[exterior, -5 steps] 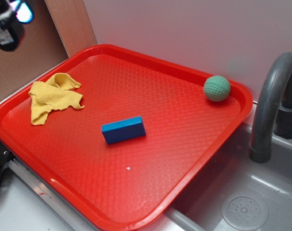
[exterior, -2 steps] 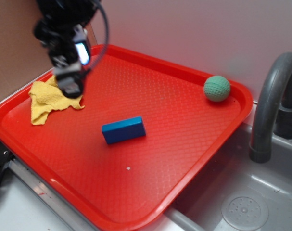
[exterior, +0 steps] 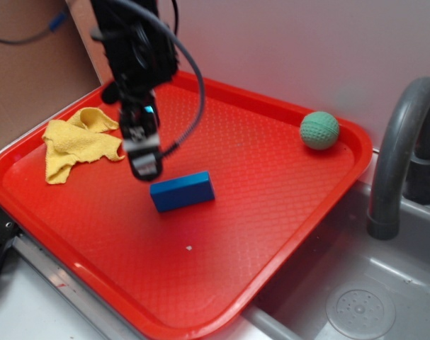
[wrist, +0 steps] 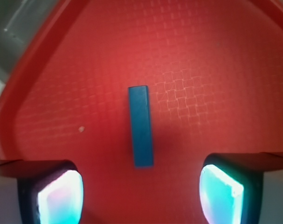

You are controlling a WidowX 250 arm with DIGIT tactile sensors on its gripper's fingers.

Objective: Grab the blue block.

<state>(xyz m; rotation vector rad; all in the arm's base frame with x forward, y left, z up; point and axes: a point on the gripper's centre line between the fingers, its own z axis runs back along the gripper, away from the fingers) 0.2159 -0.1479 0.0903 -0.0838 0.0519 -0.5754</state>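
Note:
The blue block [exterior: 183,191] stands on its long narrow edge near the middle of the red tray [exterior: 285,212]. My gripper [exterior: 145,164] hangs well above the tray, close to the block's left end, open and empty. In the wrist view the block [wrist: 141,126] runs lengthwise straight ahead of the gripper [wrist: 140,193], its near end just beyond the gap between the two glowing fingertips [wrist: 59,196]. The jaws stand wide apart with only bare tray between them.
A crumpled yellow cloth [exterior: 78,142] lies at the tray's left side, just behind the arm. A green ball [exterior: 319,130] sits in the tray's far right corner. A grey faucet [exterior: 402,142] and sink [exterior: 363,297] are to the right of the tray.
The arm has come in from the upper left, moving right and down over the cloth to the block's left end. The block, ball and cloth have not moved.

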